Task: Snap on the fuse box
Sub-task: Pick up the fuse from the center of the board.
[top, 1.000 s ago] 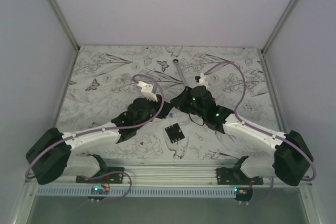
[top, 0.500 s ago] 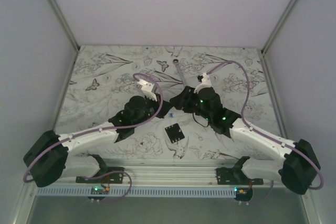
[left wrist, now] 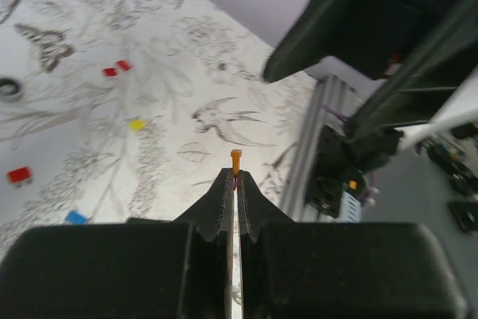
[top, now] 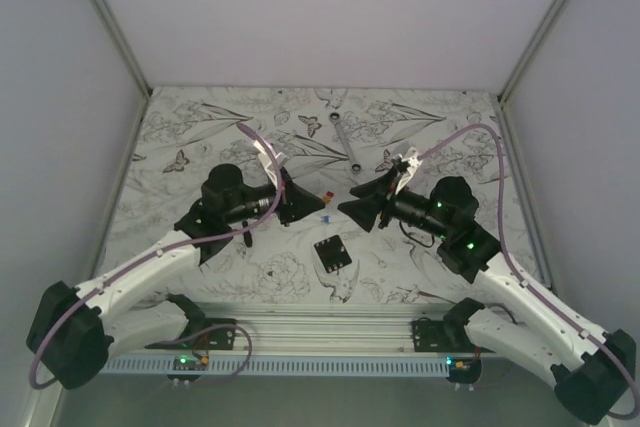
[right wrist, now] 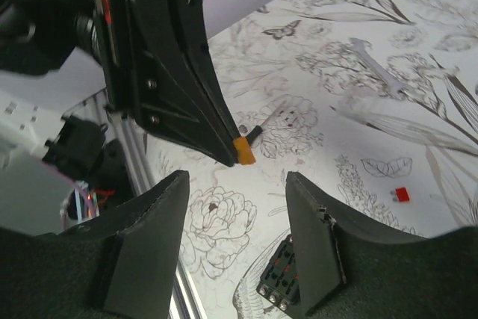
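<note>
The fuse box [top: 333,253] lies flat on the flowered mat between the two arms, small, black and square. In the right wrist view the fuse box [right wrist: 287,285] shows open sockets, low beside my right finger. My left gripper [top: 319,206] [left wrist: 236,177] is shut on a small orange fuse [left wrist: 236,159], held above the mat. My right gripper [top: 353,203] [right wrist: 235,211] stands open and empty, facing the left gripper [right wrist: 175,84] and the orange fuse [right wrist: 243,150] at its tip.
Loose fuses lie on the mat: red [left wrist: 116,69], yellow [left wrist: 137,124], red [left wrist: 20,175], blue [left wrist: 75,217], and a red one [right wrist: 402,194]. A slim grey tool [top: 345,142] lies toward the back. The aluminium rail [top: 330,327] runs along the near edge.
Both grippers have risen, still facing each other near the middle. The left gripper closed on the orange fuse; the right gripper opened.
</note>
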Controlling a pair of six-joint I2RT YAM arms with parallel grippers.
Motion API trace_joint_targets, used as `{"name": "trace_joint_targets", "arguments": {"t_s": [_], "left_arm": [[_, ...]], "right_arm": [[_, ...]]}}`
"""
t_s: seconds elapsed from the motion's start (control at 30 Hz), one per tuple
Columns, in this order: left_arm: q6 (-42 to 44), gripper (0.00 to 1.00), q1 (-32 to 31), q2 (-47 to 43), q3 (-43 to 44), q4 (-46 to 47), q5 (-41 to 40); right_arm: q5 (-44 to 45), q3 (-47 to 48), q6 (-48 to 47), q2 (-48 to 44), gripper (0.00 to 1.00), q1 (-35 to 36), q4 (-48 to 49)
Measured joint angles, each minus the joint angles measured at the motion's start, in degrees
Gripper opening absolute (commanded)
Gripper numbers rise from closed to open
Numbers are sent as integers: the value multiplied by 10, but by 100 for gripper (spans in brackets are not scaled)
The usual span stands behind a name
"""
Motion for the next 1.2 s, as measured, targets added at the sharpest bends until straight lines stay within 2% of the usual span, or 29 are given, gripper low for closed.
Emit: {"name": "trace_joint_targets", "arguments": {"t_s": [0.17, 0.37, 0.73, 1.2], "left_arm": [[2, 0, 0, -40, 21, -17, 82], [2, 0, -5, -65, 29, -26, 137], [17, 0, -31, -64, 42, -41, 162], [32, 0, -44, -45, 52, -50, 162]], "right_arm": [[-69, -7, -52, -17, 56, -1, 0], [-137, -7, -76, -17, 49, -1, 13], [-219, -7, -73, 2, 38, -1, 53], [-262, -7, -69, 14, 20, -1, 73]]}}
